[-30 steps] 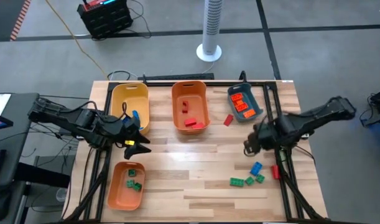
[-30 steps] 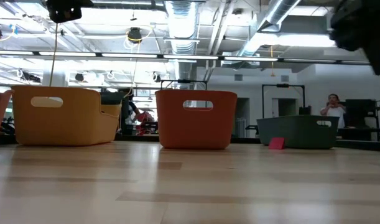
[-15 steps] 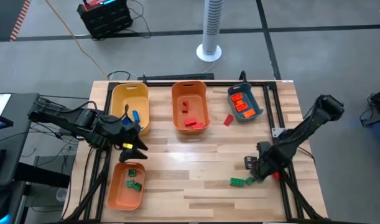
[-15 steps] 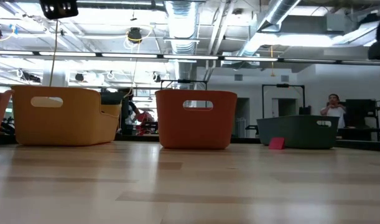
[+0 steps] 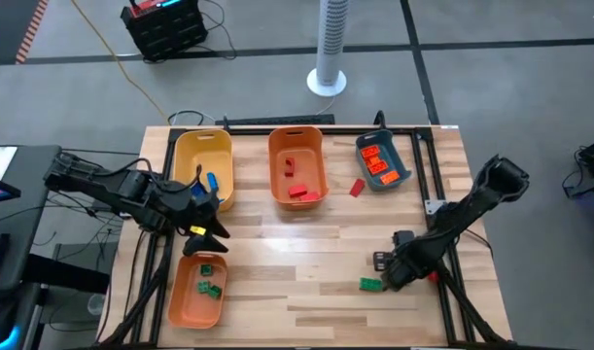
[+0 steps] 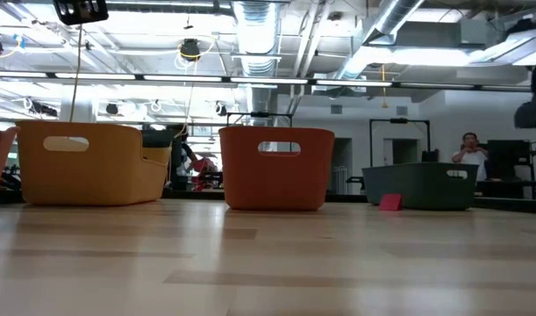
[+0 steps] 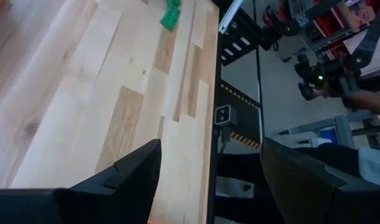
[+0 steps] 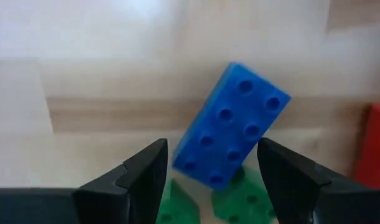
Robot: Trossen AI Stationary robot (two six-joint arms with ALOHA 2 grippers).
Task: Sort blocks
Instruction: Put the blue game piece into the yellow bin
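Blocks (image 5: 371, 284), two bins orange (image 5: 297, 165), one dark grey, one yellow (image 5: 204, 160)

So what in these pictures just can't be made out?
- High view: the right gripper covers the blue block it hovers over; only its wrist view shows that block.
- Low view: the bin walls hide every sorted block; the yellow bin shows only its outside.
- Left wrist view: the green block is cut off by the edge.
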